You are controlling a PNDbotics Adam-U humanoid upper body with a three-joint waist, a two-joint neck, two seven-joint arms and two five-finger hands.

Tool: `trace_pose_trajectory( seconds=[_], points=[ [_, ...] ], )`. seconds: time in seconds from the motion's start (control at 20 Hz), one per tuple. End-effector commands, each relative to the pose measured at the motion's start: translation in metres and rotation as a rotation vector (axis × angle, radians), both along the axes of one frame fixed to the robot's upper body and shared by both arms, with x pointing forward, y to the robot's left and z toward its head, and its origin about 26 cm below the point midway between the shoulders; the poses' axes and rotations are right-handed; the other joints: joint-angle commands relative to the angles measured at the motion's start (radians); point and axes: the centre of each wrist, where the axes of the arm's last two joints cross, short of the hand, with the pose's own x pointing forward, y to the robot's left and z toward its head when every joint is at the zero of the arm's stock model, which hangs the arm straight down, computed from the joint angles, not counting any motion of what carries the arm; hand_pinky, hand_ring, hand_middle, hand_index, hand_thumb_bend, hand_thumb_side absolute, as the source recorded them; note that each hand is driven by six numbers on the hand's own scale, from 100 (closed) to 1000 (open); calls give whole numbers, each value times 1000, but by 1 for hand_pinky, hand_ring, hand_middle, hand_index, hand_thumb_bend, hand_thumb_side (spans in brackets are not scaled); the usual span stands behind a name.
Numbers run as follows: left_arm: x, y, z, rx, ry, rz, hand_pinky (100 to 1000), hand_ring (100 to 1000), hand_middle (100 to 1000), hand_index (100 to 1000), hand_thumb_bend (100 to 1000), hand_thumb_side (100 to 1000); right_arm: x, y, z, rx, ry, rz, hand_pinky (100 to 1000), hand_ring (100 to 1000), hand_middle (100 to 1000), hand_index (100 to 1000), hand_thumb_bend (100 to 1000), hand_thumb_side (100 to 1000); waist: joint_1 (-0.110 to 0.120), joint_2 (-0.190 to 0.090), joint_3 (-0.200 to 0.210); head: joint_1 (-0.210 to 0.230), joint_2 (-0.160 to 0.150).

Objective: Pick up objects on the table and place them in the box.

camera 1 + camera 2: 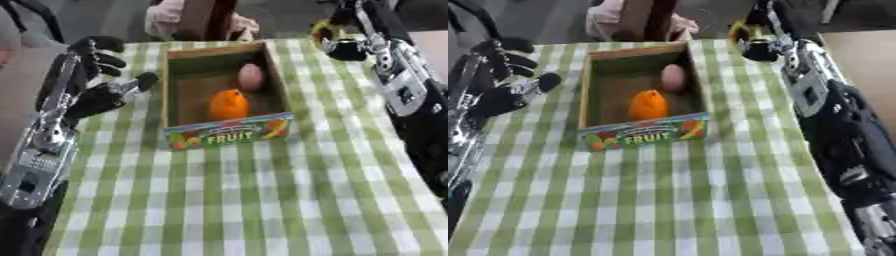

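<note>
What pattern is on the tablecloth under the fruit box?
A green and white check, like gingham. The tablecloth shows best in the left eye view, spreading around the box.

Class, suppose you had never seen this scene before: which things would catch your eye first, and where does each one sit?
First comes the wooden box marked FRUIT in the middle of the green checked tablecloth, with an orange fruit and a pinkish egg-shaped thing inside. Next, the black left hand hangs open beside the box's left wall. At the far right corner, the right hand is at a yellow object.
</note>
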Motion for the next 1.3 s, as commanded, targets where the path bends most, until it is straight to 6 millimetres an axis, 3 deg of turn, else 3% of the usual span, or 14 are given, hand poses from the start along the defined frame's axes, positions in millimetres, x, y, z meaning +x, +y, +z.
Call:
trace_pose_trajectory(
  seconds=[0.05, 0.1, 0.5, 0.8, 0.85, 0.9, 1.3],
  points=[
    [0, 3, 11, 13, -31, -6, 635, 629, 657, 724, 845, 338, -2, 20, 24, -30, -62, 66, 637, 606, 504, 233, 201, 100, 1, -22, 4, -8, -1],
    [0, 2, 11, 13, -32, -9, 635, 629, 657, 724, 845, 337, -2, 27, 25, -38, -65, 82, 637, 606, 504, 233, 142, 100, 2, -22, 6, -10, -1],
    [0, -3, 15, 11, -40, -27, 634, 630, 657, 724, 846, 337, -4, 69, 19, -81, -62, 175, 639, 607, 505, 233, 139, 100, 8, -18, 26, -30, -6],
    [0, -5, 17, 7, -46, -38, 634, 631, 657, 724, 847, 336, -5, 90, 5, -122, -32, 225, 641, 608, 506, 233, 139, 100, 13, -14, 35, -41, -10],
    [0, -6, 17, 7, -46, -40, 633, 631, 657, 724, 847, 336, -5, 93, 3, -129, -27, 234, 641, 609, 506, 233, 173, 100, 13, -13, 36, -43, -10],
    [0, -6, 17, 6, -47, -41, 633, 631, 657, 723, 847, 336, -6, 96, 1, -136, -23, 242, 641, 609, 507, 234, 139, 100, 14, -13, 36, -44, -11],
    [1, -8, 16, 1, -43, -46, 633, 631, 658, 723, 846, 338, -11, 118, -22, -162, 24, 304, 641, 610, 509, 254, 146, 100, 18, -10, 38, -50, -11]
  ],
)
